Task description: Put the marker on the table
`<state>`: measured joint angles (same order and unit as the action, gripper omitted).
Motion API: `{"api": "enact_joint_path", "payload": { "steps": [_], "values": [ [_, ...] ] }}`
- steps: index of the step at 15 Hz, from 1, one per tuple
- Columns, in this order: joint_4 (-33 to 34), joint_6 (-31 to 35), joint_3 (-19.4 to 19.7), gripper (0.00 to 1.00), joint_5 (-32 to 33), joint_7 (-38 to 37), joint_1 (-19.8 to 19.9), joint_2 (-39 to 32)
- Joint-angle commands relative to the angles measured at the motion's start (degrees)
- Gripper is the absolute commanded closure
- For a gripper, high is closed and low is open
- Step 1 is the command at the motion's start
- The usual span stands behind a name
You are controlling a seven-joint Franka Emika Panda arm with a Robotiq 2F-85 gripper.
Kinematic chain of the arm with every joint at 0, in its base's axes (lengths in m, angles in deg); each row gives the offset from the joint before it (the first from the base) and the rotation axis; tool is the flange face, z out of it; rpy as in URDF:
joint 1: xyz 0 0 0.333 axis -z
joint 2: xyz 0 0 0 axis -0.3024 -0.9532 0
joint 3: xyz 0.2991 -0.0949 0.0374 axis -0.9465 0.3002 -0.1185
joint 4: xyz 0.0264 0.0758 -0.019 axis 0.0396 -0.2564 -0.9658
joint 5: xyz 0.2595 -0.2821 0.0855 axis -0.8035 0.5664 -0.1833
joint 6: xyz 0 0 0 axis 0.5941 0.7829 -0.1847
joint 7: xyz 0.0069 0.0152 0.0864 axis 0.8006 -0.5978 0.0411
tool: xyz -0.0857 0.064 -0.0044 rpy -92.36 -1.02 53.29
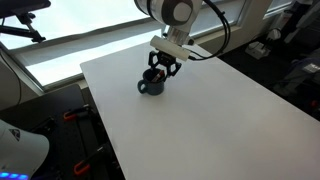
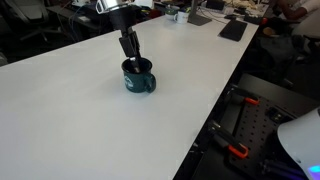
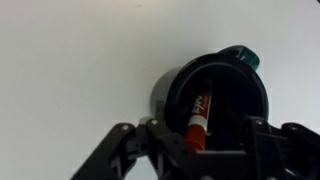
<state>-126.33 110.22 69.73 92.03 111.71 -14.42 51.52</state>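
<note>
A Franka arm's gripper [image 1: 161, 69] hangs directly over a dark mug [image 1: 150, 85] standing on the white table [image 1: 200, 125]. In both exterior views the mug sits well in from the table's edges, and in an exterior view [image 2: 138, 80] the fingers dip toward its mouth. The marker [image 3: 198, 115], a slim stick with a red and white body, is not yet on the table. It leans inside the mug, its lower end down in the dark interior and its upper end raised toward the rim nearest the gripper.

In the wrist view the marker's long axis runs almost straight away from the gripper [image 3: 203, 135], tilted slightly to one side, and its near end lies between the two fingers. The jaws stand partly apart, one on each side of that end. Daylight seems to remain on both sides, so they look open rather than clamped, and nothing is held. Whether a pad already brushes the marker cannot be made out.

The mug's teal handle [image 3: 243, 53] points away from the gripper and is clear of the fingers. Lifting the marker out will likely call for a grip across its raised end and a pull along its lean.
</note>
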Motion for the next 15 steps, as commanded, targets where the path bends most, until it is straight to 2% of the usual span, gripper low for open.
{"api": "enact_joint_path", "payload": {
  "steps": [1,3,4,6,7,15],
  "values": [
    [-0.65,1.05,0.26,0.66,1.02,-0.20,-0.35,0.04],
    [-0.57,1.01,0.27,0.81,0.98,-0.15,-0.20,-0.24],
    [-0.55,1.09,0.28,0.82,0.93,-0.12,-0.15,-0.20],
    [-0.83,1.39,0.37,0.63,1.18,-0.02,-0.12,-0.09],
    [-0.97,1.42,0.30,0.92,1.06,0.05,-0.08,-0.02],
    [-1.63,2.07,0.38,0.92,2.23,-0.48,-0.66,0.38]
  ]
}}
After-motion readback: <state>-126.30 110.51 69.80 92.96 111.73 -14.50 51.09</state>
